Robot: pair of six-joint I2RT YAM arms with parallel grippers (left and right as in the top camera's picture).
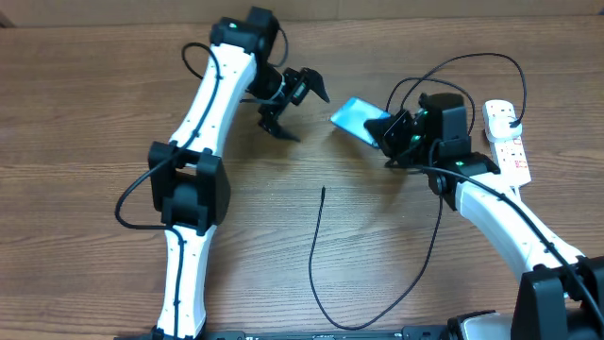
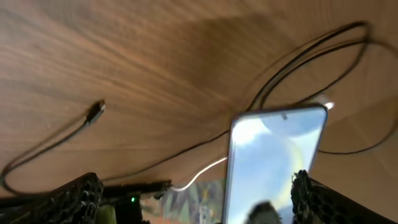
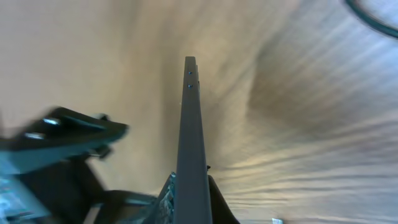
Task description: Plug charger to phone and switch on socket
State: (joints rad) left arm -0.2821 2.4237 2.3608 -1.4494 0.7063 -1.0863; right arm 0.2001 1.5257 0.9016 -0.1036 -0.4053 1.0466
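Your right gripper [image 1: 394,134] was clamped on the slim blue-screened phone [image 1: 357,117], just beside your wide-open, empty left gripper [image 1: 300,106]. The thin black charger cable [image 1: 321,217] lay unplugged, apart from both. Plugging and switching the white socket strip [image 1: 510,142] were left, I judged.

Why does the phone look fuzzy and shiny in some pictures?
Left wrist view: the slim rectangular phone with a light-blue screen is blurred, glare at its top; right wrist view: only its dark edge shows, wooden table behind soft; overhead view: slightly blurred.
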